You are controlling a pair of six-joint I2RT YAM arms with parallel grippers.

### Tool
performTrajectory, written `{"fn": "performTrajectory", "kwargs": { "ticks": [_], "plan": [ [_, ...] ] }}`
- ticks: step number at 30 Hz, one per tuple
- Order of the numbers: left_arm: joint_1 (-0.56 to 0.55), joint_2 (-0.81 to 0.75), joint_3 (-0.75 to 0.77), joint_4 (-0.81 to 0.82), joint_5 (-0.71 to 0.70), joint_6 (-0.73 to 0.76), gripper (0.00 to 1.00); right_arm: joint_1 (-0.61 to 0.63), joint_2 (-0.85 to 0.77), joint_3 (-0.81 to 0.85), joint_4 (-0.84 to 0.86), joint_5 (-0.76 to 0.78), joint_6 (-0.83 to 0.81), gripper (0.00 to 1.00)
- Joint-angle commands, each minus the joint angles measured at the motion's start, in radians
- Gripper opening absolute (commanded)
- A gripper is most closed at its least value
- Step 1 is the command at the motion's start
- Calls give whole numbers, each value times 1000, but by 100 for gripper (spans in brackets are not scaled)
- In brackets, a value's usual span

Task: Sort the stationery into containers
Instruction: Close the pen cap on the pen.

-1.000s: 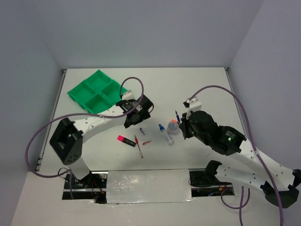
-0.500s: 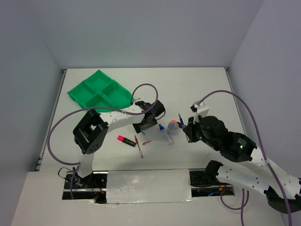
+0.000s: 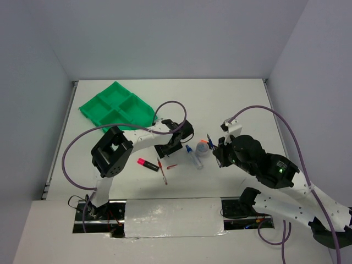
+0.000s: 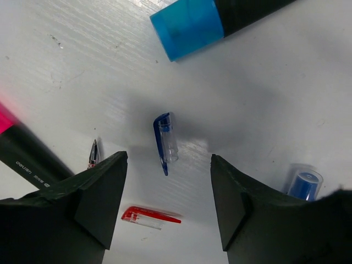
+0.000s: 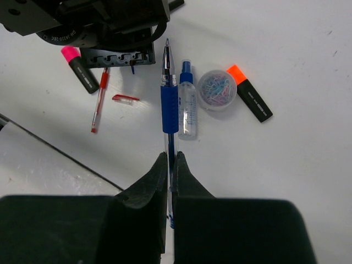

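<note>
Looking down from above, the green tray (image 3: 115, 107) sits at the far left of the table (image 3: 242, 104). Nothing shows in its four compartments, so the sorting seems barely begun. The stationery lies mid-table, well apart from the tray. The left gripper (image 3: 171, 146) hangs low over the small items beside the tube (image 3: 194, 158). The right gripper (image 3: 214, 148), just right of the tube, holds the blue pen (image 3: 209, 139) off the table.

In the left wrist view, the fingers (image 4: 91, 203) stand wide on either side of a loose blue cap (image 4: 165, 142). The cap lies flat on the table and touches neither finger. Straddling it this way likely sets up a pinch across its narrow width. The blue highlighter (image 4: 192, 25) lies beyond it, the pink highlighter (image 4: 25, 151) lies to the left, and a red cap (image 4: 149, 216) lies nearer. All three are clear of the jaws.

In the right wrist view, the jaws are clamped on the blue pen's barrel behind its rubber sleeve. Its bare tip points toward the left gripper. The pen has no cap on, which I judge is why it is held up rather than carried to the tray: the other arm is placed to take the cap. Below it lie the red pen (image 5: 99, 104) and the clip pot (image 5: 216, 89), with the orange highlighter (image 5: 250, 99) just beside the pot.
</note>
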Motion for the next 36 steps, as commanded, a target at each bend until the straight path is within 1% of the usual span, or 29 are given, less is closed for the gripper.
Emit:
{"fn": "performTrajectory", "kwargs": {
  "ticks": [1, 3, 4, 11, 15, 18, 19, 21, 22, 24, 25, 32, 36],
  "plan": [
    [-2, 16, 33, -18, -23, -15, 72, 7, 5, -7, 34, 2, -15, 0],
    [1, 25, 35, -9, -20, -5, 71, 6, 13, -10, 36, 0, -15, 0],
    [-1, 28, 38, -6, -18, -4, 66, 7, 14, -10, 39, -1, -15, 0],
    [11, 36, 10, 19, -8, 2, 64, 6, 25, -16, 49, -9, -19, 0],
    [24, 35, -29, 60, 14, 15, 58, 6, 25, -18, 51, -14, -21, 0],
    [25, 35, -39, 68, 20, 14, 47, 7, 23, -21, 52, -14, -22, 0],
    [25, 38, -40, 69, 22, 18, 37, 6, 23, -22, 54, -14, -22, 0],
    [27, 42, -45, 69, 25, 21, 30, 7, 17, -25, 63, -11, -24, 0],
    [28, 45, -46, 73, 26, 24, 19, 7, 16, -29, 63, -6, -24, 0],
    [31, 50, -59, 79, 37, 27, 13, 6, 13, -30, 63, 3, -22, 0],
    [34, 51, -65, 83, 43, 33, 1, 6, 8, -30, 63, 3, -24, 0],
    [36, 52, -94, 109, 51, 74, 0, 6, -3, -32, 68, 17, -30, 0],
    [33, 16, -117, 134, 45, 100, 0, 6, 5, -39, 72, 23, -27, 0]
  ]
}}
